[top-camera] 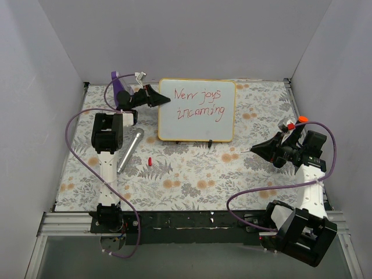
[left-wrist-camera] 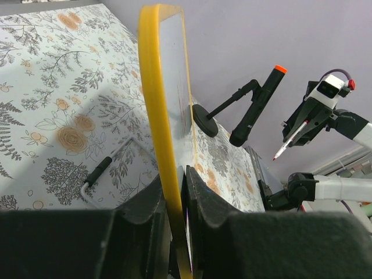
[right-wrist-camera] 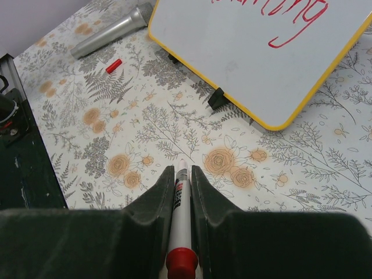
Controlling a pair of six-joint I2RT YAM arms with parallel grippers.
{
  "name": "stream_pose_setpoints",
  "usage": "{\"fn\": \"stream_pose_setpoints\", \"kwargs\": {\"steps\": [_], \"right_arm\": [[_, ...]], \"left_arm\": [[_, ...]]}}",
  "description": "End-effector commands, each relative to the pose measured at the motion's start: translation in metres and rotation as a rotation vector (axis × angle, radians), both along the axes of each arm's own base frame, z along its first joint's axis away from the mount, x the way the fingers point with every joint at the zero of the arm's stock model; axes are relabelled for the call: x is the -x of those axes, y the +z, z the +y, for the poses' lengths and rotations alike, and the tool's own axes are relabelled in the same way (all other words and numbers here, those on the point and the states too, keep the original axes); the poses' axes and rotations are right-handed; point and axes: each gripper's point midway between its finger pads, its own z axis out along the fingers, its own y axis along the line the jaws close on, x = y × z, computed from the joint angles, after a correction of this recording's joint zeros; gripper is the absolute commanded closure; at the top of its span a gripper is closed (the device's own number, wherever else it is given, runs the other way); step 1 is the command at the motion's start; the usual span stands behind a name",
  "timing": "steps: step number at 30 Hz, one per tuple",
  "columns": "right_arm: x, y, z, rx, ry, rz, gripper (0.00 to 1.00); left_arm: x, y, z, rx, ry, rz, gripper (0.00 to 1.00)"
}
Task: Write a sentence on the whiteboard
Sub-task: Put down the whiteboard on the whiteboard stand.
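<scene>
On my left, the left gripper [top-camera: 152, 96] is clamped on the whiteboard [top-camera: 197, 127]. In the left wrist view its fingers [left-wrist-camera: 145, 200] press against either side of the yellow frame [left-wrist-camera: 152, 87] at the board's left edge. The whiteboard sits at the far middle of the floral table cover [top-camera: 192, 174], and small black feet show at its near edge. The sentence [top-camera: 199, 103] runs across it in two lines of thin red handwriting, which I read as roughly "New joys incoming".

Nearer to me and left of the board, a silver cylinder [top-camera: 131, 150] lies at an angle on the cover. A small red cap [top-camera: 149, 161] lies just beside its near end, not touching it.

On the right, the right gripper [top-camera: 257, 149] is closed around a marker [right-wrist-camera: 181, 212] with a white barrel and a red end. The marker's tip points toward the board's near right corner, above the cover and clear of the board.
</scene>
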Motion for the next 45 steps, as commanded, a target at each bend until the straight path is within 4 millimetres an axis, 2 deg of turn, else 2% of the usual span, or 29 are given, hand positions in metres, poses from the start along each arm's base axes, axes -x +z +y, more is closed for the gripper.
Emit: {"fn": "stream_pose_setpoints", "kwargs": {"steps": [1,7,12,18,22,34,45], "right_arm": [[-0.003,0.007,0.000,0.009,0.010,-0.028,0.99],[-0.002,0.007,0.000,0.010,0.010,-0.029,0.99],[-0.002,0.008,0.000,0.011,0.010,-0.032,0.99],[-0.002,0.007,0.000,0.010,0.010,-0.027,0.99],[-0.003,0.006,0.000,0.011,0.008,-0.025,0.99],[-0.005,0.002,-0.002,0.013,0.001,-0.009,0.99],[-0.005,0.000,-0.002,0.004,0.006,0.003,0.99]], "left_arm": [[0.044,0.095,0.004,0.033,0.031,-0.733,0.88],[0.040,0.107,0.005,0.046,0.027,-0.750,0.88],[0.035,0.114,0.004,0.061,0.020,-0.753,0.96],[0.028,0.123,0.004,0.071,0.011,-0.781,1.00],[0.023,0.121,0.006,0.073,0.018,-0.787,1.00],[0.012,0.089,0.005,0.049,0.009,-0.757,1.00],[0.007,0.077,0.010,0.030,0.007,-0.753,1.00]]}}
